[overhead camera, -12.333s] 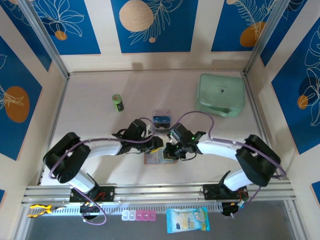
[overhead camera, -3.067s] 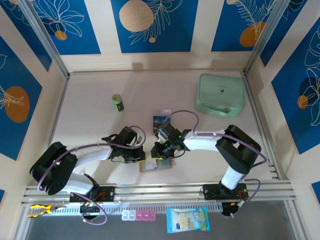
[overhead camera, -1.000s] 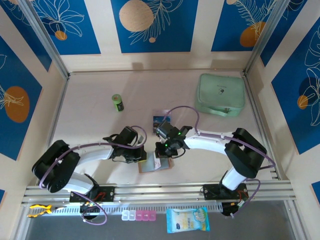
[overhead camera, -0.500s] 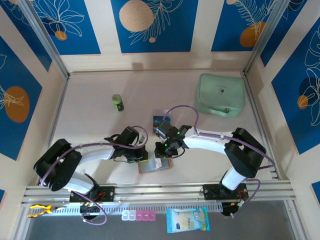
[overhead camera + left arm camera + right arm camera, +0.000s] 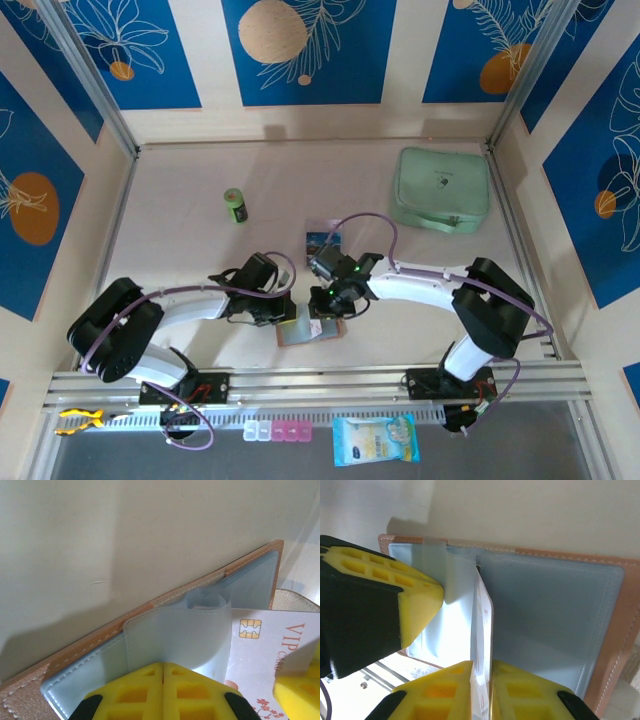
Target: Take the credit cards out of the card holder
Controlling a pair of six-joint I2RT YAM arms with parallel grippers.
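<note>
Card holder lies open on the desk. Left gripper is clamped on a clear pocket leaf on the card holder's left half, pinning it. Right gripper is closing on a white VIP credit card standing on edge at the card holder's spine, seemingly part-way out of its pocket.

Risks:
- The grip will sit near the card's thin edge, so it may slip or bend if pulled at a slant.
- Pocket friction could drag the whole card holder up.
- The left pinch holds only soft film, which may stretch or slide free.
</note>
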